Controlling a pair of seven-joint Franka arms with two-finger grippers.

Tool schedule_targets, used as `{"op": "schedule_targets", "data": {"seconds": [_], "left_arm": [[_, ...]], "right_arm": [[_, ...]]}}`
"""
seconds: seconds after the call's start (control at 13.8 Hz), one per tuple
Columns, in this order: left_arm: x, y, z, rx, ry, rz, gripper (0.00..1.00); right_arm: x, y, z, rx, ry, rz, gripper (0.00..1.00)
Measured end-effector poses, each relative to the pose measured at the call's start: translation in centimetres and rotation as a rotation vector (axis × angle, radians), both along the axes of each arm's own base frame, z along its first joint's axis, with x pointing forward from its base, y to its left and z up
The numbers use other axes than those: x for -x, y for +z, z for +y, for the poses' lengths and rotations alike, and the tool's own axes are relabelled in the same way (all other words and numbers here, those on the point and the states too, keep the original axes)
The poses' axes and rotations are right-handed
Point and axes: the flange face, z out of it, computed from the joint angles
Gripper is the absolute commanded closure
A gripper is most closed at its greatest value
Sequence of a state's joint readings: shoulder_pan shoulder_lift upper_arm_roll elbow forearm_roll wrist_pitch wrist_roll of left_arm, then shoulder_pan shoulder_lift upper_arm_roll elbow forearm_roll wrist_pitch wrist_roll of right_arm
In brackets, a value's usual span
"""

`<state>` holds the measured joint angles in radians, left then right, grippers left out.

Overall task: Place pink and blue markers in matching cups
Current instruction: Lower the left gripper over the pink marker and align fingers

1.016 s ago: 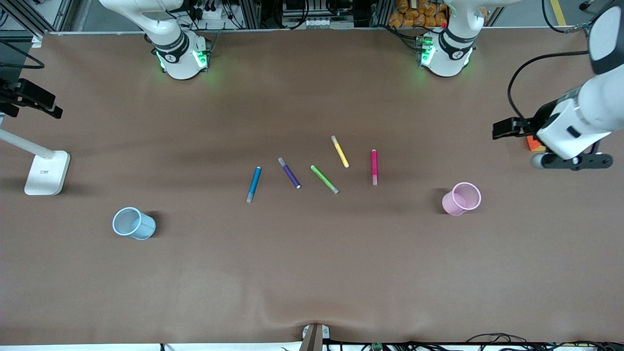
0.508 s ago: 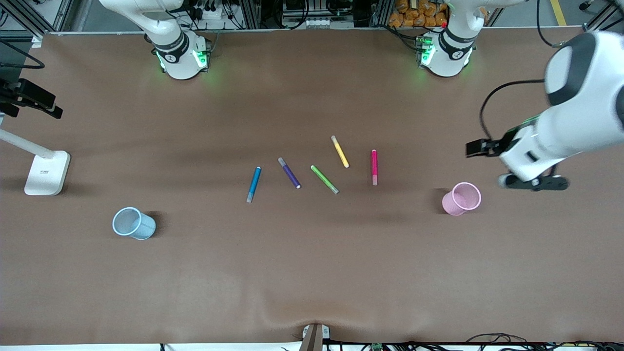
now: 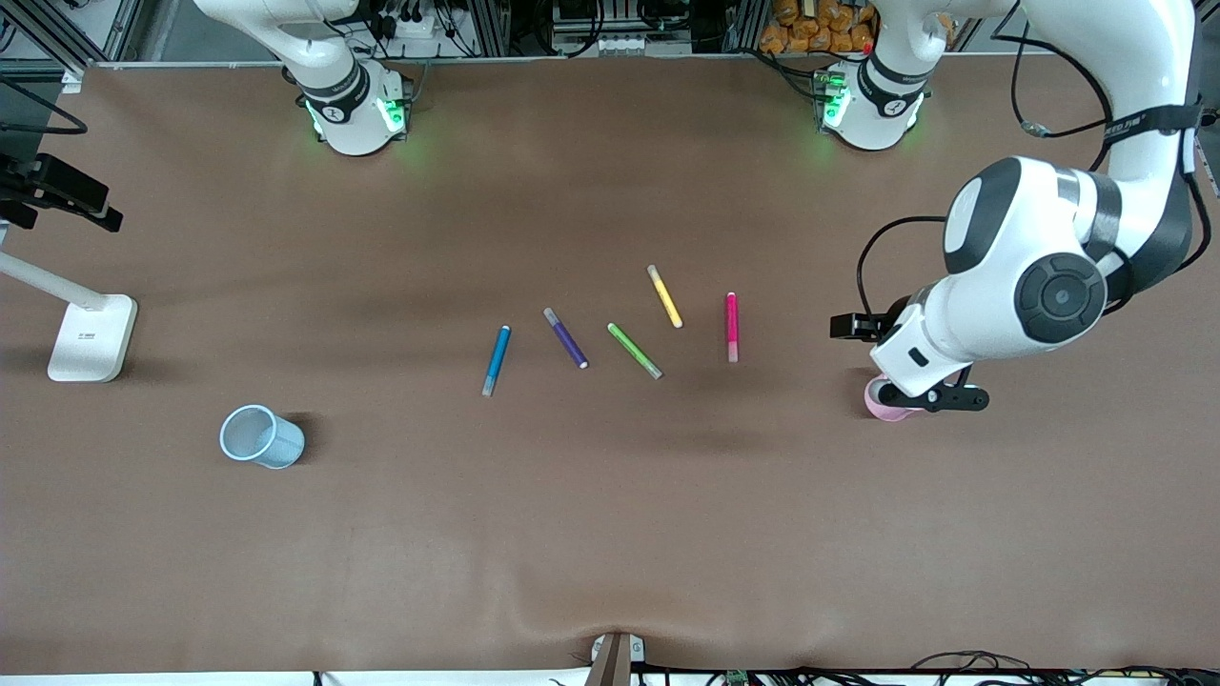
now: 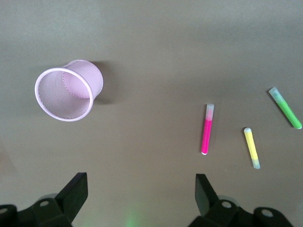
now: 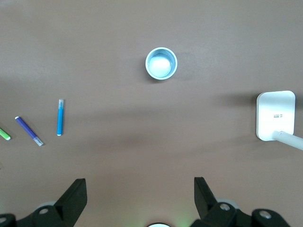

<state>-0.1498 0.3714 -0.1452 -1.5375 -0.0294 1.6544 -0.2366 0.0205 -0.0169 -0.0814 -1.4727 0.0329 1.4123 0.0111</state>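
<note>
- Now the left hand (image 4: 139, 194) hangs in the air over the pink cup (image 3: 882, 401), toward the left arm's end of the tabletop (image 3: 610, 534); its two fingers (image 4: 75, 191) stand wide apart and hold nothing.
- In the front view the left arm covers most of the pink cup, and only a part of its wall shows below the wrist; in the left wrist view the whole cup (image 4: 70, 90) shows, upright with the mouth up and nothing inside.
- The right hand (image 5: 139, 194) is high above the right arm's end of the tabletop, its fingers (image 5: 75, 194) also spread wide and holding nothing; this arm waits, and its fingers show at the left edge of the front view.
- The blue cup (image 3: 260, 436) stands upright near the right arm's end, well apart from all the markers.
- Five markers lie flat in a loose row in the middle of the tabletop, none touching another.
- The pink marker (image 3: 732, 326) is the one nearest to the pink cup and points toward the front camera, pale end nearer.
- The blue marker (image 3: 496, 360) is at the other end of the row, nearest to the blue cup.
- Between them lie the purple marker (image 3: 565, 337), the green marker (image 3: 635, 351) and the yellow marker (image 3: 664, 296).
- A white lamp base (image 3: 92, 338) stands at the right arm's end of the tabletop.
</note>
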Motion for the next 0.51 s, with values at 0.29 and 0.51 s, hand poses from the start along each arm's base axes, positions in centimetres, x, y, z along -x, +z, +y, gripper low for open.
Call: {"op": "schedule_targets", "data": {"seconds": [0.29,0.51], "left_arm": [[0.4,-1.0,-1.6,-0.014,0.014,0.017,0.0],[0.7,-3.7,-3.5,-0.029,0.005,0.058,0.0]], "right_arm": [[0.0,0.0,0.0,0.0,0.0,0.0,0.0],[0.0,0.0,0.0,0.0,0.0,0.0,0.0]]}}
